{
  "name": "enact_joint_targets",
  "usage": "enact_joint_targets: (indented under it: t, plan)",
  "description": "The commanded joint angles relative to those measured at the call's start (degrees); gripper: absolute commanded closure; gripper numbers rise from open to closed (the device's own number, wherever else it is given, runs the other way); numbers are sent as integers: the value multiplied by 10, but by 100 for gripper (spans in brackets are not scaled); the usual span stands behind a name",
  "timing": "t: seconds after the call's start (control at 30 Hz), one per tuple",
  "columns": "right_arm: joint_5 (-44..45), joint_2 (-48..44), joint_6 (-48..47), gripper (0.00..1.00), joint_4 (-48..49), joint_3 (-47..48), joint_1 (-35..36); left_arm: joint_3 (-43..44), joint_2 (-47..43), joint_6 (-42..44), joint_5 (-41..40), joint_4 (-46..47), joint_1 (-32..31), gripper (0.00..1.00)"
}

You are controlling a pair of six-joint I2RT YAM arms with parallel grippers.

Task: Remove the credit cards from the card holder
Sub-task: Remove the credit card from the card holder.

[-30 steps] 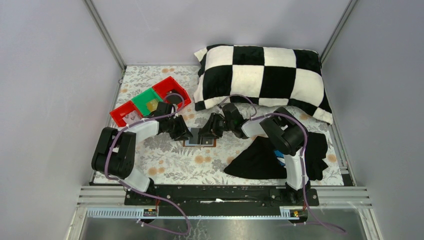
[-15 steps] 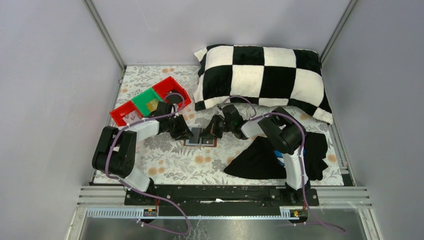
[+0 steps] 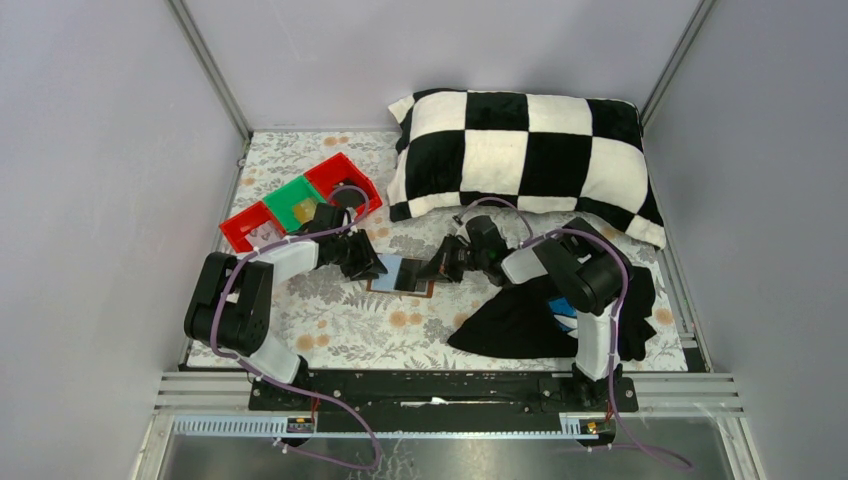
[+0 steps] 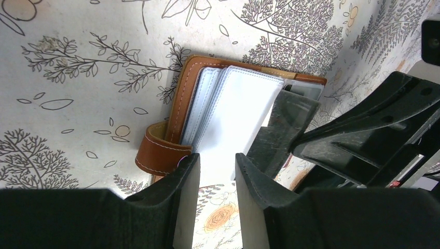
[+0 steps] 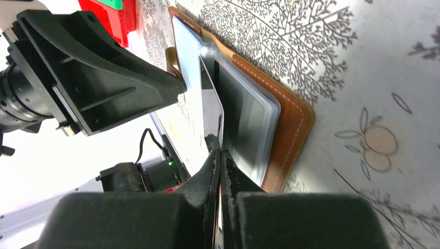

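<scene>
One pocket leaf being turned over. Against a second ago: right gripper (image 3: 447,268) drawn back from over the middle of the card holder (image 3: 401,287) to over its right part, bringing a dark, see-through pocket leaf (image 5: 212,111) along. Clamped on that leaf's edge, with no gap showing between the fingers in the right wrist view. Leaf tilted up, still attached to the holder, far end still overlapping the holder. No card judged free yet.

Left gripper (image 4: 217,158) unchanged at the holder's left edge, beside the strap. Fingers a little apart, with a pale pocket panel (image 4: 233,119) showing in the gap. Looks like pinning the holder down rather than pinching, but cannot tell for sure. Holder itself unshifted, lying open and flat between the two grippers.

Meaning for the task: pocket leaves being turned, no card partway out yet. Needs a card drawn out of its pocket while the left keeps the holder anchored.

Risk: holder sliding or lifting with the leaf if the anchor slips.

Cards: dark flat shape under the right-hand pocket, possibly one. Cannot confirm.
</scene>
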Motion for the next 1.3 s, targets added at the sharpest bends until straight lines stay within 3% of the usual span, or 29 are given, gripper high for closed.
enact_joint_targets:
  t: [0.0,0.37,0.57,0.9,1.27]
  plan:
    - [-19,-40,-34,100,5,-18,-10,6,-4,9,-24,-11,3,64]
    - [-20,-35,-42,100,-5,-2,-9,35,-44,11,5,-27,3,62]
    - [-20,-14,-30,96,3,6,-10,32,-17,3,50,7,-8,61]
    - [-20,-7,-30,96,1,13,-10,46,42,-2,60,30,-41,61]
    - [-29,17,-10,74,24,30,-9,39,60,-2,66,40,-45,62]
